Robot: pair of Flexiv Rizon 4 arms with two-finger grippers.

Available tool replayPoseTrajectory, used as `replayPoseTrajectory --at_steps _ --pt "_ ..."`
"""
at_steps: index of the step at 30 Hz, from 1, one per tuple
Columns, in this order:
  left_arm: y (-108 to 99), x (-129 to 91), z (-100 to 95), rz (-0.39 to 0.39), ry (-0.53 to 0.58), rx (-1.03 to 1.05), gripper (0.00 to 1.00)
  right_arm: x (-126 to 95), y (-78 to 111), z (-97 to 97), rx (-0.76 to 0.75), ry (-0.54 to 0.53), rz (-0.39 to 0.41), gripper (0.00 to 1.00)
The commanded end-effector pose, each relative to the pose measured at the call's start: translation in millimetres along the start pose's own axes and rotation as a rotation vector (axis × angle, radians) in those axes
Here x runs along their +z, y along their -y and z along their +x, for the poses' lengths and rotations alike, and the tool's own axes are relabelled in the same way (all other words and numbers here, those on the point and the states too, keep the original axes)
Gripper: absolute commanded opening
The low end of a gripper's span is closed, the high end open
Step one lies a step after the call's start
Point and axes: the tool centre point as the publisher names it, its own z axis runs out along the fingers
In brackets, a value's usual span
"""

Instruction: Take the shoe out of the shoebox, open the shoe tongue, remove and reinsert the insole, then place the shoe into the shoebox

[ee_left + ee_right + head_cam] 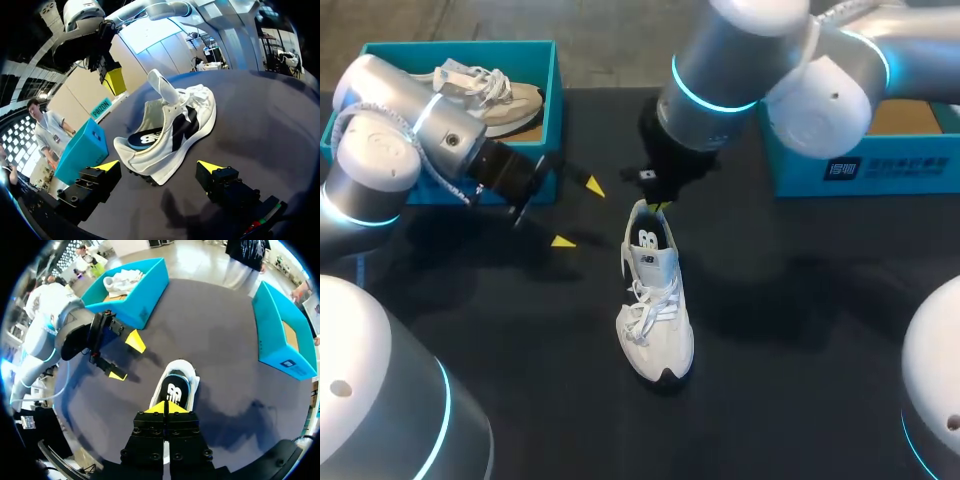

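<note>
Notably, beige shoe in left shoebox, left claw agape, right claw closed.

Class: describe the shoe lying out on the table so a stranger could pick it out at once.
Find the black table. At its middle stands a white sneaker, heel below the right end effector. Unlike the beige shoe in the teal shoebox, it sits on the bare tabletop and shows a dark insole.

The head camera looks down on the worktop from above. Both wrist cameras face the white shoe, left low and close, right from overhead.
</note>
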Motion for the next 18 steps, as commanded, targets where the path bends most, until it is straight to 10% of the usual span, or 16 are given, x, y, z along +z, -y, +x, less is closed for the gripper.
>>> replayPoseTrajectory --at_steps 1,18 --pt "0 -1 -1.5 -0.002 -0.005 0.001 1.0 1 -2.9 3.7 0.0 0.044 0.005 0.0" --pt "6 -1 0.1 -0.006 -0.002 0.006 1.0 46 9.6 4.5 0.062 0.015 0.038 0.0"
